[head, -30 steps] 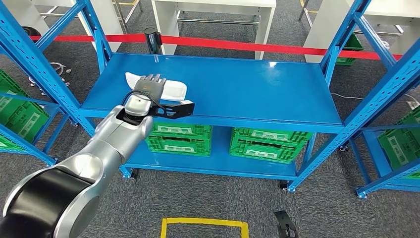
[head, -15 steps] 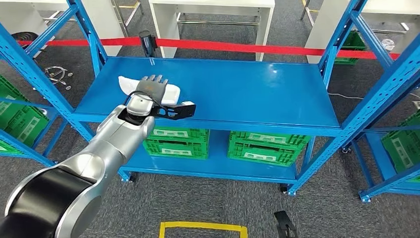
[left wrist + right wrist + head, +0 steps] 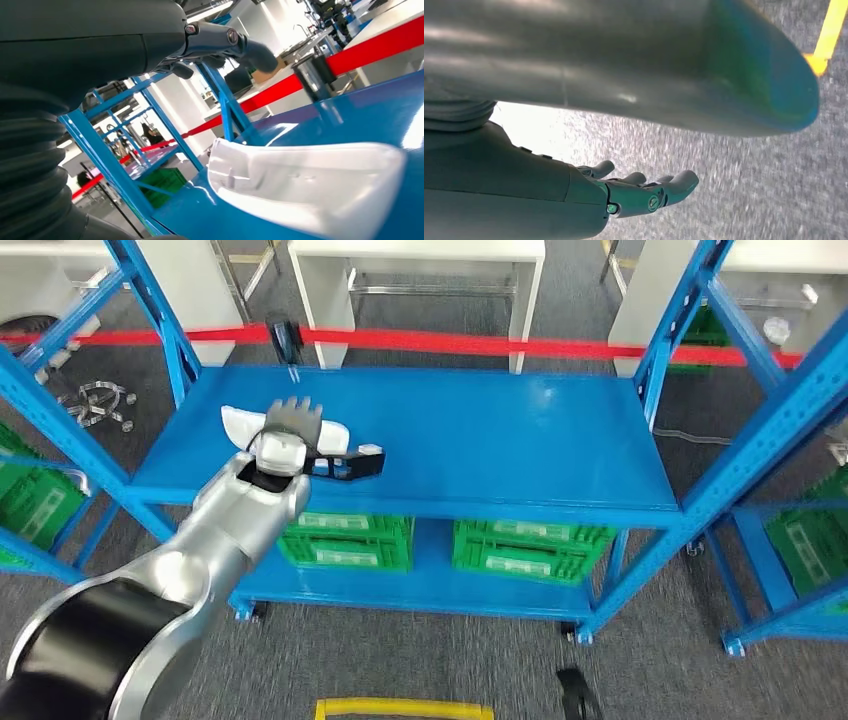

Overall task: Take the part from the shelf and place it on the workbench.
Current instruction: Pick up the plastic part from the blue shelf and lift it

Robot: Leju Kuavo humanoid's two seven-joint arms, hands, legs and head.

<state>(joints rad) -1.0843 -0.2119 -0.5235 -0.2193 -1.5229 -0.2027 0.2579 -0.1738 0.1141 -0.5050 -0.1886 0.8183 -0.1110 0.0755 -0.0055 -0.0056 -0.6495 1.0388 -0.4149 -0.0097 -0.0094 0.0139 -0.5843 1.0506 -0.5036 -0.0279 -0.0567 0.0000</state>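
The white moulded plastic part (image 3: 283, 427) sits at the left of the blue metal shelf (image 3: 480, 440). My left robot hand (image 3: 291, 422) hovers over it, fingers spread, nothing gripped. I'm on the reach step, I reckon; next it should lower and close. Right robot hand (image 3: 644, 192) hangs empty, fingers apart.

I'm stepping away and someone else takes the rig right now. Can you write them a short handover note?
Left hand: open, fingers spread above the white part, not gripping it.
Right hand: open, holding nothing, hanging over the grey floor.
The white part lies on the blue shelf, near its left end.
Done: the left arm has reached the part.
Left: close the hand on the part, lift it off the shelf, carry it to the workbench and set it down.
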